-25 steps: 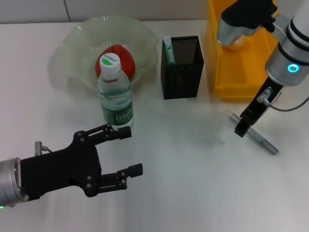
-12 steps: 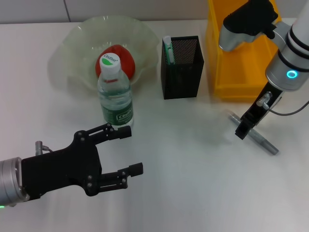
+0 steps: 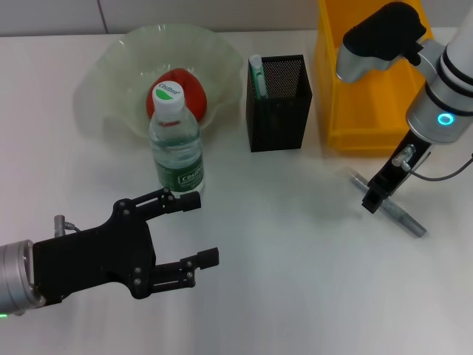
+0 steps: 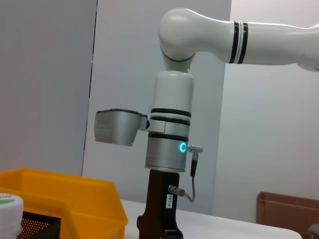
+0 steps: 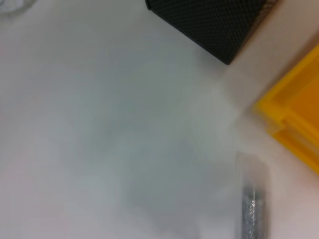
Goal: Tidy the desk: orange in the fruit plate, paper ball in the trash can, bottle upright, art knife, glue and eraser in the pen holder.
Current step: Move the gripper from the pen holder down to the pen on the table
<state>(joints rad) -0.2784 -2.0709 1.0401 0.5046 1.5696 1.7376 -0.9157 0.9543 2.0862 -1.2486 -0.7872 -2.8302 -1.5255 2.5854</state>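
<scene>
Right tool [image 3: 375, 198] sits down on the art knife [image 3: 403, 216], grip unclear; only the wrist cam shows the knife [image 5: 253, 204] close. Left tool [image 3: 196, 231] gapes open near the bottle [image 3: 176, 148].

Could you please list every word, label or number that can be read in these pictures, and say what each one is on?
"Cestbon": on the white-and-green cap of the clear plastic water bottle, only roughly legible.
"Cestbon": on the green label around that bottle, small and partly turned away.
White sticker on the right arm's black bracket: printed characters too small to read.
Grey art knife on the white table: no readable text.
</scene>
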